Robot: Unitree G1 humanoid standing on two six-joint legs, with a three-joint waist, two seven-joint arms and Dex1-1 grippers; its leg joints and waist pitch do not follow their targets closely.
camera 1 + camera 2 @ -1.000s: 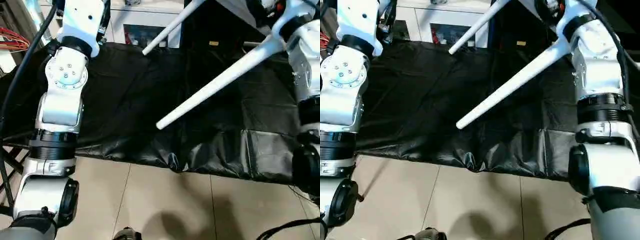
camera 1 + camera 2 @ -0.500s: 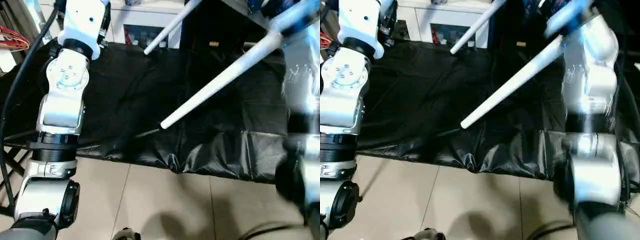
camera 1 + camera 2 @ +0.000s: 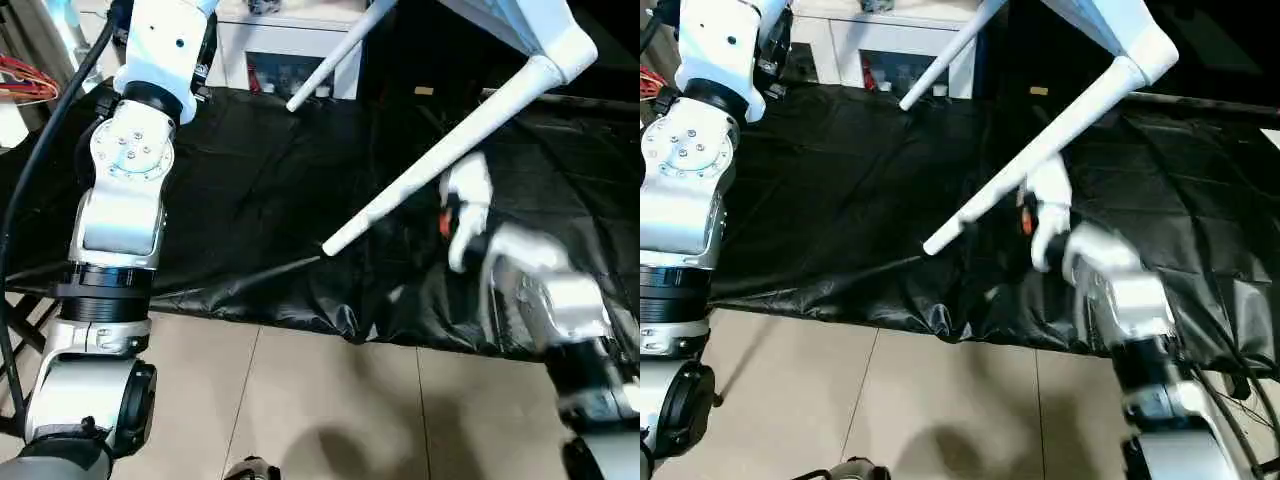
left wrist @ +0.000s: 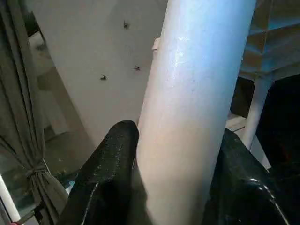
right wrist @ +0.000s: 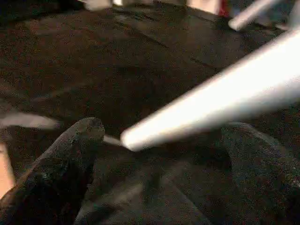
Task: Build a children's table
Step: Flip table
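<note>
From the head camera, the white tabletop (image 3: 530, 25) hangs tilted above a black sheet (image 3: 250, 190), with one leg (image 3: 440, 160) seated in its corner socket and slanting down toward the sheet, and a second leg (image 3: 335, 55) reaching toward the white cabinet (image 3: 285, 45) behind; at least two legs look fitted, and how many are left cannot be told from here. The right arm (image 3: 1110, 280) sits low over the sheet, below the near leg. The left wrist camera gives what the head view lacks: the left gripper (image 4: 178, 154) clenched around a thick white leg, black fingers (image 4: 110, 164) pressed to its sides, the ribbed underside of the tabletop beyond. The right wrist camera shows the right gripper (image 5: 159, 154) spread wide and empty, the near leg's tip hanging just past its fingers.
</note>
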